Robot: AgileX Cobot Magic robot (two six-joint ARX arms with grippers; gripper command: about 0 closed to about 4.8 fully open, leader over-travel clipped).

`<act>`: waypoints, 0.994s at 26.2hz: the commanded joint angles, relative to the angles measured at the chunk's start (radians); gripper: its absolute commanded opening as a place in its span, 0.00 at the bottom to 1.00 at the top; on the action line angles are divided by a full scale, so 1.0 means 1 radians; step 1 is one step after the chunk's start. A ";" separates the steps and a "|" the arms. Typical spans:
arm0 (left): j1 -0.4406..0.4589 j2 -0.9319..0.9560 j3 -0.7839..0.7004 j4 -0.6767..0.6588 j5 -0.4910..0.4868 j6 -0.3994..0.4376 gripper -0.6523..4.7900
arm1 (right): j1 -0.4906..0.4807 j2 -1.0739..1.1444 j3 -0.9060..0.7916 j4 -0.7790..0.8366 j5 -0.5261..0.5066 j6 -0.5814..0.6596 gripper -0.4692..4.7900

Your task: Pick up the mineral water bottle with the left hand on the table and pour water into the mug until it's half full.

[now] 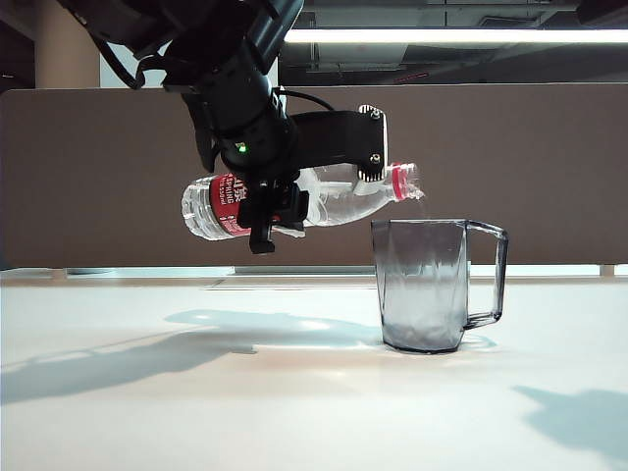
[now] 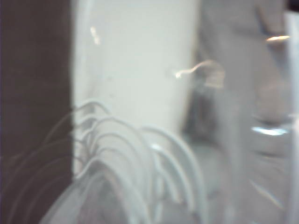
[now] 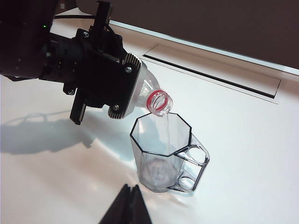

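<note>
A brown partition wall closes off the back of the scene, and below it the white table [image 1: 118, 412] runs wide and bare, with a recessed slot along its far edge. Around twelve o'clock from the table's middle, the left hand [image 1: 270, 211] hangs in the air, clenched around the body of the water bottle [image 1: 334, 201], which lies nearly level with its base to the left and its open red-ringed neck to the right. In the right wrist view the neck sits just over the mug's rim, and a thin stream appears to fall inside. The mug [image 1: 432, 289] stands upright on the table just right of centre, at about four o'clock from the bottle's mouth, handle pointing right. So the pick-up and the tilt look done, pouring seems only just under way, and little water is visible in the mug, so most of the filling is left. The right gripper [image 3: 126, 205] shows only as a dark tip with fingers pressed together, holding nothing, clear of the mug. Open table lies all round the mug, well away from any edge.
</note>
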 commanded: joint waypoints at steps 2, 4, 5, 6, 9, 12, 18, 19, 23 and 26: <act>-0.002 -0.008 0.011 0.048 -0.023 0.025 0.43 | 0.000 -0.001 0.006 0.014 -0.001 0.003 0.09; -0.002 -0.008 0.011 0.047 -0.027 0.039 0.43 | 0.000 -0.001 0.006 0.015 -0.001 0.003 0.09; -0.002 -0.008 0.011 0.047 -0.027 0.041 0.43 | 0.000 -0.001 0.006 0.015 -0.001 0.003 0.09; -0.002 -0.008 0.011 0.047 -0.028 0.041 0.43 | 0.000 -0.001 0.006 0.015 -0.001 0.003 0.09; -0.002 -0.008 0.011 0.047 -0.028 0.042 0.43 | 0.000 -0.001 0.006 0.015 -0.001 0.003 0.09; -0.002 -0.008 0.011 0.048 -0.027 0.042 0.43 | 0.000 -0.001 0.006 0.015 -0.001 0.003 0.09; -0.002 -0.008 0.011 0.047 -0.028 0.066 0.43 | 0.000 -0.001 0.006 0.015 -0.001 0.003 0.09; -0.002 -0.008 0.011 0.048 -0.028 0.067 0.43 | 0.000 -0.001 0.006 0.015 -0.001 0.003 0.09; -0.002 -0.008 0.011 0.048 -0.028 0.067 0.43 | 0.000 -0.001 0.006 0.015 -0.001 0.003 0.09; -0.002 -0.008 0.011 0.048 -0.028 0.067 0.43 | 0.000 -0.001 0.006 0.015 -0.001 0.003 0.09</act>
